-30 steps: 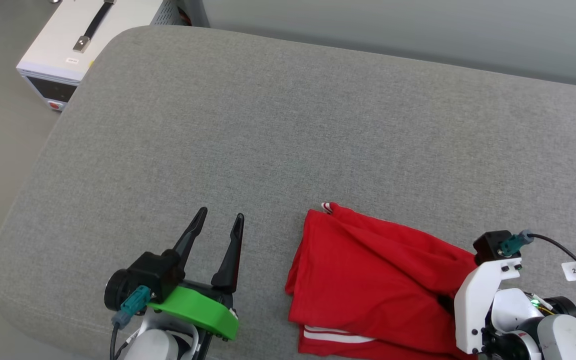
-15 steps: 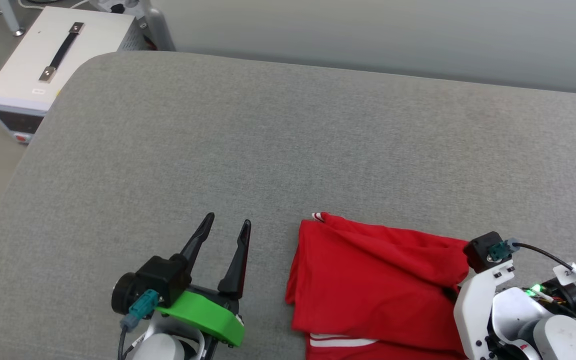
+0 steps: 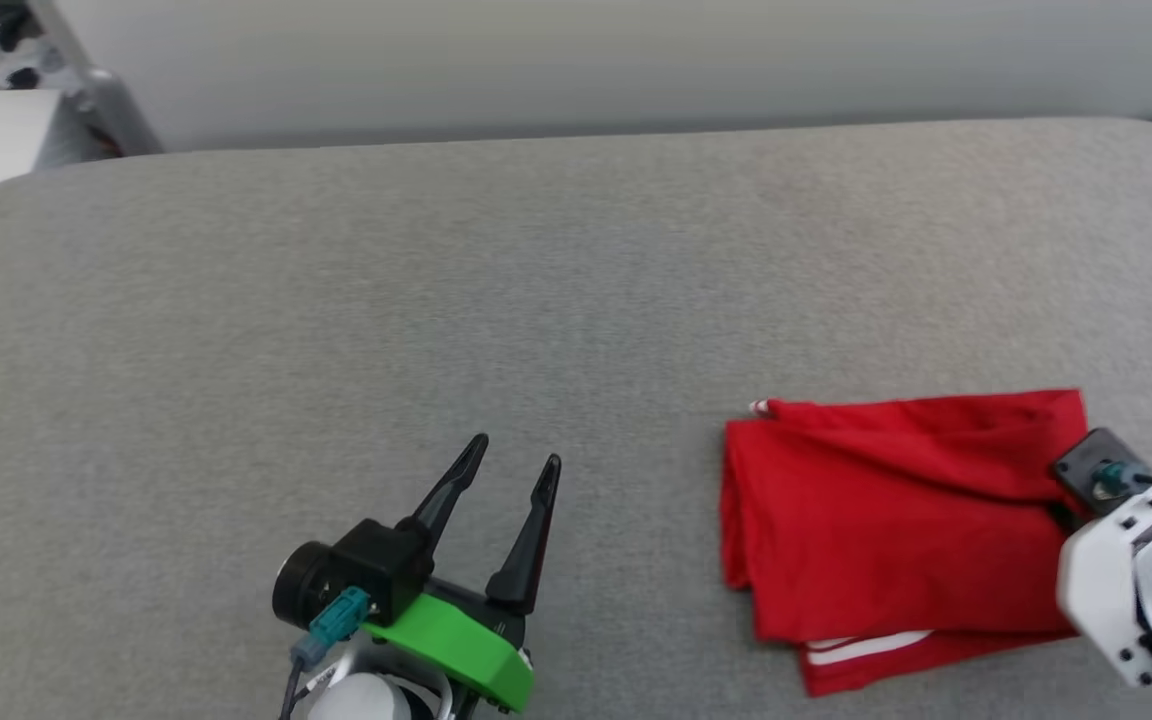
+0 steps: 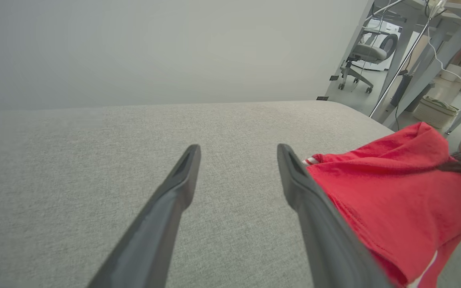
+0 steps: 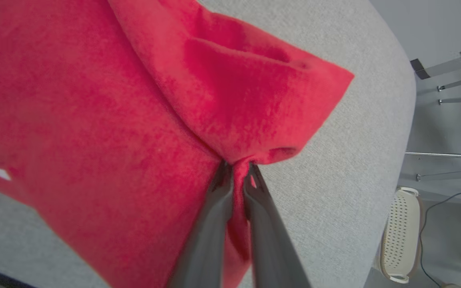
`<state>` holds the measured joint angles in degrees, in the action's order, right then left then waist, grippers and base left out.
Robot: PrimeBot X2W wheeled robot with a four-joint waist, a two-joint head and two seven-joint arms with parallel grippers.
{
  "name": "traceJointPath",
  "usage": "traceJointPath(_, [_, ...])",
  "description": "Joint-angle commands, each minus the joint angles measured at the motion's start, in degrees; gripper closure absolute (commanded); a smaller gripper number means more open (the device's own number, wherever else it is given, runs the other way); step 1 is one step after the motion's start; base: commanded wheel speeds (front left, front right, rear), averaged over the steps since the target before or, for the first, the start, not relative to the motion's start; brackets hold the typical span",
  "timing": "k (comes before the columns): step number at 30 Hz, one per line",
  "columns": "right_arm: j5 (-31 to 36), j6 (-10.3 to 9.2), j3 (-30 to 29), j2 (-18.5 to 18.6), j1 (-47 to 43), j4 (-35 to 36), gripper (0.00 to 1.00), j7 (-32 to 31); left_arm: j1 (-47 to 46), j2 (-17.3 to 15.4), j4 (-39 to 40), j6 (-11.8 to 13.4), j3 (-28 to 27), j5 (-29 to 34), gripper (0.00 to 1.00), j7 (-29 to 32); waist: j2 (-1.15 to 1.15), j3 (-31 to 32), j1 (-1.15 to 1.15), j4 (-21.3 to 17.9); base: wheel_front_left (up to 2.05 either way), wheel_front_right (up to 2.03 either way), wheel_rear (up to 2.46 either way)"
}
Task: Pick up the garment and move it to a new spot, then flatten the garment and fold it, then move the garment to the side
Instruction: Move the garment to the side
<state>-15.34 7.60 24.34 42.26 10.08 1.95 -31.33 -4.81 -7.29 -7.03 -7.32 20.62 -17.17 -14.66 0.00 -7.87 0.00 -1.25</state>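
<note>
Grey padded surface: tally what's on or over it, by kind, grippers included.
Garments: 1, the red garment, folded, lying on the grey padded surface.
Grippers: 2, the left gripper open beside the cloth, the right gripper shut on the garment's edge.
Total: 3.
</note>
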Motion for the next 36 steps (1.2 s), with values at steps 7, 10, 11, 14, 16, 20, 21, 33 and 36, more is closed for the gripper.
traceJointPath(7, [0.64, -0.11, -1.12, 8.14, 4.80, -3.96, 1.00, 6.34, -4.85, -1.43, 1.69, -0.17, 2.64, 1.15, 0.00, -0.34, 0.00, -9.02, 0.00, -9.96, 0.00, 0.00, 0.00])
traceJointPath(10, [-0.22, -0.11, -4.09, 7.77, 6.24, -6.96, 1.00, 9.14, -6.60, -1.77, 2.28, -0.17, 3.71, 1.63, 0.00, -0.34, 0.00, -11.67, 0.00, -11.58, 0.00, 0.00, 0.00])
traceJointPath(11, [0.09, -0.11, -5.05, 7.73, 6.96, -8.18, 1.00, 10.49, -7.42, -2.03, 2.41, -0.17, 4.48, 1.97, 0.00, -0.34, 0.00, -12.71, 0.00, -11.99, 0.00, 0.00, 0.00])
traceJointPath(14, [1.18, -0.11, -7.17, 7.48, 9.21, -11.38, 1.00, 14.48, -9.83, -2.46, 2.67, -0.17, 6.28, 2.80, 0.00, -0.34, 0.00, -15.42, 0.00, -12.67, 0.00, 0.00, 0.00])
traceJointPath(16, [2.44, -0.11, -8.31, 7.52, 11.04, -13.48, 1.00, 16.83, -11.64, -2.62, 3.04, -0.17, 7.03, 3.28, 0.00, -0.34, 0.00, -17.25, 0.00, -12.84, 0.00, 0.00, 0.00])
traceJointPath(20, [4.05, -0.11, -11.18, 7.32, 14.73, -18.08, 1.00, 19.47, -15.05, -3.07, 4.22, -0.17, 8.17, 4.20, 0.00, -0.34, 0.00, -20.60, 0.00, -12.66, 0.00, 0.00, 0.00])
traceJointPath(21, [4.40, -0.11, -11.84, 7.32, 15.67, -19.35, 1.00, 19.93, -15.95, -3.30, 4.57, -0.17, 8.51, 4.43, 0.00, -0.34, 0.00, -21.44, 0.00, -12.53, 0.00, 0.00, 0.00])
traceJointPath(33, [8.23, -0.11, -15.43, 8.23, 25.04, -30.33, 1.00, 22.54, -22.24, -4.99, 7.42, -0.17, 9.65, 5.26, 0.00, -0.34, 0.00, -27.42, 0.00, -10.62, 0.00, 0.00, 0.00])
traceJointPath(36, [8.92, -0.11, -16.10, 7.25, 26.37, -32.50, 1.00, 22.70, -22.47, -5.06, 7.68, -0.17, 9.55, 5.30, 0.00, -0.34, 0.00, -27.97, 0.00, -10.09, 0.00, 0.00, 0.00])
